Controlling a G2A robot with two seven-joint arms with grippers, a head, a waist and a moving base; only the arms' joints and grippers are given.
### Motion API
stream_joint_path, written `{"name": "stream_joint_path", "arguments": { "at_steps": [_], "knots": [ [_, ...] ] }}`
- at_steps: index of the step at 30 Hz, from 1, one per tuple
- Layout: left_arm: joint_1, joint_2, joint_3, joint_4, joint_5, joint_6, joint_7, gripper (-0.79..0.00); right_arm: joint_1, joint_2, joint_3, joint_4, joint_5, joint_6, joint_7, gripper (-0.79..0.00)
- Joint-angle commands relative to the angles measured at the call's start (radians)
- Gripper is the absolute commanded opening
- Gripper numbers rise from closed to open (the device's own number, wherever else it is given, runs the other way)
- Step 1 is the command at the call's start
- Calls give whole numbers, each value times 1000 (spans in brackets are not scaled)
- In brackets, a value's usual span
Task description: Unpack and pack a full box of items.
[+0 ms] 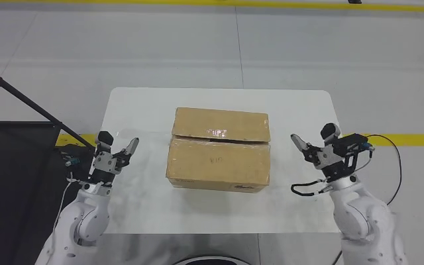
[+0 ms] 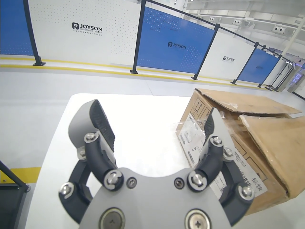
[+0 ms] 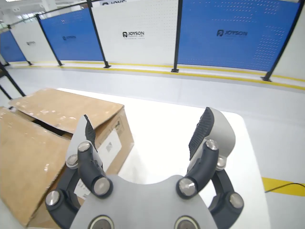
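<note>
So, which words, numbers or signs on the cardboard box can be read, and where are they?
Arrow sign on the box end: two upward arrows, no words.
White labels on that end: barcodes and fine print, too small to read.
Label on the other end: blurred, unreadable.
Faint mark on the box top: unreadable.

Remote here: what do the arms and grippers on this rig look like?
The left arm and right arm have rounded white shells. The left gripper and right gripper match: curved silver-grey fingers with black ribbed pads, black linkages, silver bolts, a grey base plate. A black cable loops beside the right wrist.
</note>
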State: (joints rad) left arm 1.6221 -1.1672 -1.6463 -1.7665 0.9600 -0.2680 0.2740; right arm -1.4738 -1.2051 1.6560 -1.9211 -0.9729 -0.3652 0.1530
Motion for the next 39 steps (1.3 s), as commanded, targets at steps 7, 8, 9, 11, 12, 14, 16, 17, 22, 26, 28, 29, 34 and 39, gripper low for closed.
{"name": "stream_joint_path", "arguments": {
  "at_steps": [7, 8, 9, 11, 12, 14, 16, 17, 22, 26, 28, 29, 34, 39],
  "knots": [
    [2, -8, 6, -23, -59, 6, 9, 0, 89, 38, 69, 78, 808, -205, 590, 0],
    [1, -8, 5, -23, -69, 3, 1, 0, 102, 43, 76, 88, 866, -199, 646, 0],
    [1, -8, 5, -25, -78, 0, -10, 0, 113, 48, 82, 95, 912, -192, 693, 0],
    [1, -8, 4, -26, -81, -2, -14, 0, 120, 51, 85, 99, 934, -188, 723, 0],
    [1, -8, 4, -26, -81, -2, -14, 0, 120, 51, 85, 99, 934, -188, 723, 0],
    [1, -8, 4, -26, -81, -2, -14, 0, 120, 51, 85, 99, 934, -188, 723, 0],
    [1, -8, 4, -26, -81, -2, -14, 0, 120, 51, 85, 99, 934, -188, 723, 0],
    [1, -8, 4, -26, -81, -2, -14, 0, 120, 51, 85, 99, 934, -188, 723, 0],
    [-1, -9, 14, -24, -74, -9, -36, 0, 117, 56, 42, 105, 921, -143, 780, 0],
    [0, -13, 21, -20, -91, 8, -29, 0, 143, 62, 7, 151, 968, -100, 840, 0],
    [1, -16, 20, -18, -108, 18, -19, 0, 161, 63, -14, 176, 984, -81, 853, 0],
    [1, -17, 20, -18, -106, 23, -17, 0, 171, 64, -26, 190, 1005, -78, 865, 0],
    [3, -19, 22, -16, -98, 29, -12, 0, 227, 68, -68, 269, 1102, -72, 929, 0],
    [8, -22, 19, -16, -105, 27, -9, 0, 277, 69, -114, 329, 1158, -75, 949, 0]
  ]
}}
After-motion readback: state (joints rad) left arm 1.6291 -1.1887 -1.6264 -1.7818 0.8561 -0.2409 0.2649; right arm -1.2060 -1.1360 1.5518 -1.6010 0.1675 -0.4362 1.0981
